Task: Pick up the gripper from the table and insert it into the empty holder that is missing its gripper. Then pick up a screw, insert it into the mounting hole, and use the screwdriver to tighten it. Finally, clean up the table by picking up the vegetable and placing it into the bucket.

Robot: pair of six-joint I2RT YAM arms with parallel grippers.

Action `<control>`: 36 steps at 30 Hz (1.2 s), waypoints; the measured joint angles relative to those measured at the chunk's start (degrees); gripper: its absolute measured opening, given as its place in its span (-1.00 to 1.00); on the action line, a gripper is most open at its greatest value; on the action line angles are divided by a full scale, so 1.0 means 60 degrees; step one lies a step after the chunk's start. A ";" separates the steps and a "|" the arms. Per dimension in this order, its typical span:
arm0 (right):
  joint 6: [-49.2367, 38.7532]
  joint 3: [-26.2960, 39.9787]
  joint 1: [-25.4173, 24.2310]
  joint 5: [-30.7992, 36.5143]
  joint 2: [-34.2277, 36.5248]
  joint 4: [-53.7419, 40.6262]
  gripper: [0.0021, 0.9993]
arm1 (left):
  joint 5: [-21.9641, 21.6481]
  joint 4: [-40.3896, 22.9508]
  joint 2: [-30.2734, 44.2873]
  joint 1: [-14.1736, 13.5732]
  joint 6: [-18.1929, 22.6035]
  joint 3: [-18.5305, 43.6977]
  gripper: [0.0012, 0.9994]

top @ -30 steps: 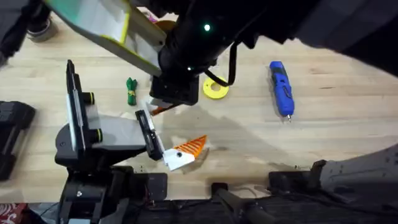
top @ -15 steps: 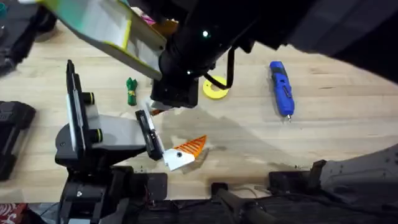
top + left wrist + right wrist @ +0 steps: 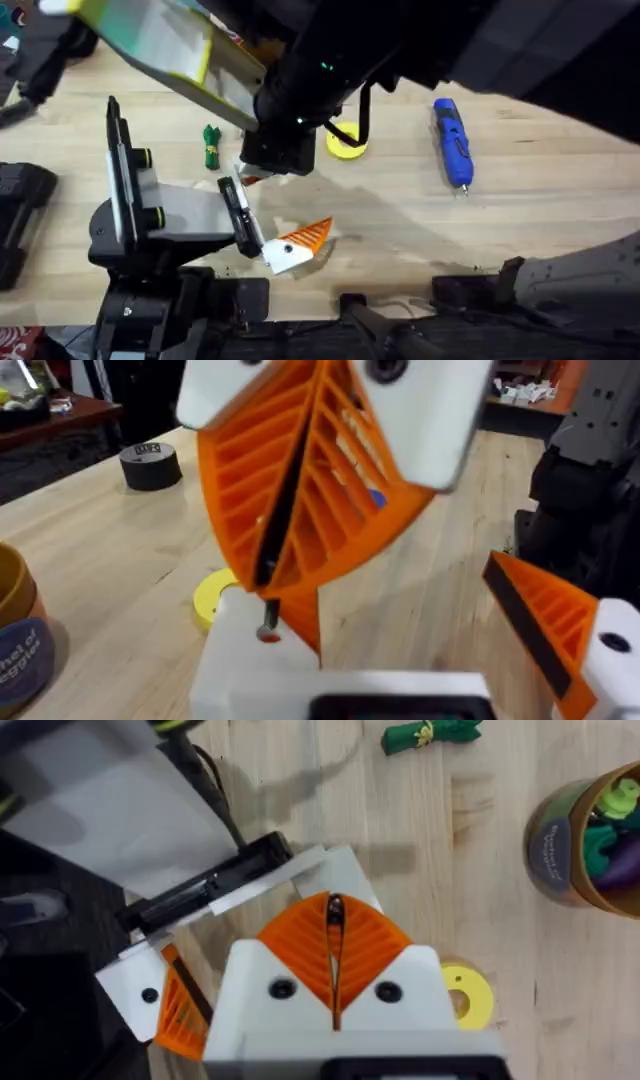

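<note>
Right arm crept a hair since a second ago, nothing else budged. Screw [image 3: 268, 625] pinched at very tip of right gripper [image 3: 272, 585], pads clamped tight on it. Long axis runs along seam between pads, free end poking past fingertips, touching or just above white holder [image 3: 245, 660], can't tell which. Left gripper [image 3: 292, 245] spread wide, holding nothing. Tip imo: keep screw square to hole, go slow, don't release till seated. Screwdriver [image 3: 452, 140] well apart from both sets of fingers, untouched.

white claw [image 3: 335, 1005] mounts with orange ribbed pads [image 3: 365, 945], dark screws.
</note>
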 joint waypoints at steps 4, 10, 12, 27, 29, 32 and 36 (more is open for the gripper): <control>0.0002 -0.0001 0.0000 -0.0004 0.0000 0.0004 -0.99 | 0.0000 0.0000 0.0000 0.0000 0.0000 0.0000 0.97; 0.0004 -0.0098 0.0000 0.0000 -0.0002 0.0029 -0.99 | 0.0000 0.0000 0.0000 0.0000 0.0000 0.0000 0.97; 0.0004 -0.0125 0.0000 0.0000 -0.0004 0.0044 -0.99 | 0.0000 0.0000 0.0000 0.0000 0.0000 0.0000 0.97; 0.0004 -0.0128 0.0000 -0.0004 0.0102 0.0073 -0.99 | 0.0000 0.0000 0.0000 0.0000 0.0000 0.0000 0.97; 0.0004 -0.0128 0.0000 -0.0004 0.0199 0.0069 -0.99 | 0.0000 0.0000 0.0000 0.0000 0.0000 0.0000 0.97; 0.0007 -0.0128 0.0000 -0.0004 0.0305 0.0072 -0.99 | 0.0000 -0.0003 0.0000 0.0000 -0.0003 0.0000 0.97; 0.0029 -0.0128 0.0000 -0.0004 0.0310 0.0073 -0.99 | 0.0000 0.0000 0.0000 0.0000 0.0000 0.0000 0.97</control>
